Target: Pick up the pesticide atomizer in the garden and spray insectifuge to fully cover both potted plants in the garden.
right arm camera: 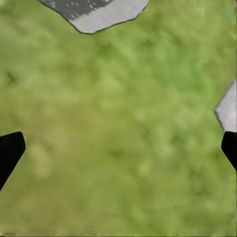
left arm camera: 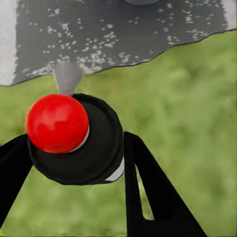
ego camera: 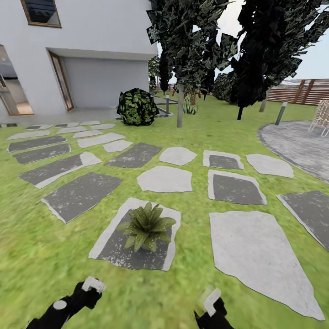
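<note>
Left gripper (left arm camera: pixel 74 158) clamps the pesticide atomizer (left arm camera: pixel 74 140), right gripper (right arm camera: pixel 118 148) hangs spread wide and empty over the lawn (ego camera: pixel 36 256), and just ahead one potted plant (ego camera: pixel 146 226) on a stepping stone (ego camera: pixel 112 253) looks unsprayed; pickup done, spraying remains.

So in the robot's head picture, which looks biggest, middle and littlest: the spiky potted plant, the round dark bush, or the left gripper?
1. Potted plant
2. Left gripper, about as big
3. Dark bush, smallest, farther away

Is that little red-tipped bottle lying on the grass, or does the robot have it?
Held. The pesticide atomizer sits clamped between the left gripper's black fingers, above the lawn.
</note>
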Tool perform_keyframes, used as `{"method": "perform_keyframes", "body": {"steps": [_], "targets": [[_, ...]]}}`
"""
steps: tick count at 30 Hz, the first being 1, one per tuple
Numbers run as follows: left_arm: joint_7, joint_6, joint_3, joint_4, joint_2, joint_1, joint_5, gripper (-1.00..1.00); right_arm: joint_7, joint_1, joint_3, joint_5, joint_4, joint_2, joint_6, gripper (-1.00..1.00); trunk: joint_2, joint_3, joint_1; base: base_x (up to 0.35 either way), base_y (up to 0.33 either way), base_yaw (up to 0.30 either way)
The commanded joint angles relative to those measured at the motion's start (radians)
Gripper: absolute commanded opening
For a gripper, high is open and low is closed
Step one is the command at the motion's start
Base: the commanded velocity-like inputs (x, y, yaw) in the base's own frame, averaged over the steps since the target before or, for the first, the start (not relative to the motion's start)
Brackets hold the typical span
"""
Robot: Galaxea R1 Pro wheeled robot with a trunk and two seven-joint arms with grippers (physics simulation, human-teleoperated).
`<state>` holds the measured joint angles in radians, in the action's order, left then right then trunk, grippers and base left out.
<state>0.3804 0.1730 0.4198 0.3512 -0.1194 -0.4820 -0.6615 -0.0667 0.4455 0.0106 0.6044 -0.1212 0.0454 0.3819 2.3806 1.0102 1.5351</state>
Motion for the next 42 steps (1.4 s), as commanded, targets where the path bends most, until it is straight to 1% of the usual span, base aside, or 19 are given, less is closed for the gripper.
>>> {"method": "perform_keyframes", "body": {"steps": [1,2,3,4,5,7,9,12,13,14,15,17,18,21,36,42], "targets": [[-0.076,0.007,0.016,0.000,0.005,0.025,0.059,-1.00,-0.123,0.001,-0.025,-0.037,0.036,0.000,0.003,1.00,0.000,0.001,0.000,0.000,0.000,0.000],[-0.119,0.008,0.019,0.000,0.006,0.037,0.100,-1.00,-0.180,0.001,-0.039,-0.067,0.048,0.000,0.004,1.00,0.000,0.001,0.000,0.000,0.000,0.000],[-0.153,0.008,0.020,0.000,0.007,0.046,0.136,-1.00,-0.218,0.001,-0.049,-0.097,0.056,0.000,0.004,1.00,0.000,0.001,0.000,0.000,0.000,0.000],[-0.177,0.009,0.021,0.000,0.007,0.051,0.166,-1.00,-0.242,0.001,-0.054,-0.120,0.060,0.000,0.004,1.00,0.000,0.001,0.000,0.000,0.000,0.000],[-0.204,0.008,0.023,0.000,0.006,0.058,0.205,-1.00,-0.269,0.001,-0.060,-0.144,0.066,-0.001,0.005,1.00,0.000,0.001,0.000,0.000,0.000,0.000],[-0.216,0.008,0.033,0.001,0.004,0.076,0.236,-1.00,-0.282,0.001,-0.064,-0.159,0.067,-0.001,0.006,1.00,0.000,0.001,0.000,0.000,0.000,0.000],[-0.220,0.012,0.043,0.004,0.002,0.100,0.257,-1.00,-0.285,0.001,-0.066,-0.167,0.068,0.000,0.007,1.00,0.000,0.001,0.000,0.000,0.000,0.000],[-0.222,0.067,0.060,-0.017,-0.001,0.124,0.288,-1.00,-0.288,0.001,-0.068,-0.182,0.074,-0.001,0.008,1.00,0.000,0.001,0.000,0.000,0.000,0.000],[-0.218,0.093,0.064,-0.056,-0.002,0.130,0.296,-1.00,-0.289,0.000,-0.071,-0.224,0.074,-0.008,0.018,1.00,0.000,0.001,0.000,0.000,0.000,0.000],[-0.215,0.098,0.064,-0.067,-0.001,0.132,0.296,-1.00,-0.289,-0.001,-0.072,-0.276,0.075,-0.013,0.041,1.00,0.000,0.001,0.000,0.000,0.000,0.000],[-0.219,0.100,0.063,-0.076,0.002,0.133,0.296,-1.00,-0.290,-0.002,-0.071,-0.356,0.078,-0.058,0.072,1.00,0.000,0.001,0.000,0.000,0.030,0.000],[-0.220,0.101,0.063,-0.086,0.003,0.134,0.297,-1.00,-0.290,-0.002,-0.071,-0.364,0.078,-0.069,0.075,1.00,0.000,0.001,0.000,0.000,0.154,0.000],[-0.221,0.129,0.063,-0.105,0.004,0.134,0.297,-1.00,-0.291,-0.002,-0.070,-0.369,0.079,-0.072,0.077,1.00,0.000,0.001,0.000,0.005,0.298,0.000],[-0.221,0.144,0.063,-0.107,0.004,0.134,0.296,-1.00,-0.291,-0.002,-0.070,-0.370,0.080,-0.070,0.077,1.00,0.000,0.001,0.000,0.054,0.303,0.000],[-0.221,0.146,0.063,-0.111,0.004,0.134,0.298,-1.00,-0.289,-0.002,-0.070,-0.370,0.080,-0.068,0.077,1.00,0.000,0.001,0.000,0.124,0.313,-0.002],[-0.219,0.149,0.062,-0.128,0.004,0.134,0.293,-1.00,-0.288,-0.003,-0.070,-0.370,0.080,-0.068,0.077,1.00,0.000,0.001,0.000,0.107,0.130,-0.216]]}}
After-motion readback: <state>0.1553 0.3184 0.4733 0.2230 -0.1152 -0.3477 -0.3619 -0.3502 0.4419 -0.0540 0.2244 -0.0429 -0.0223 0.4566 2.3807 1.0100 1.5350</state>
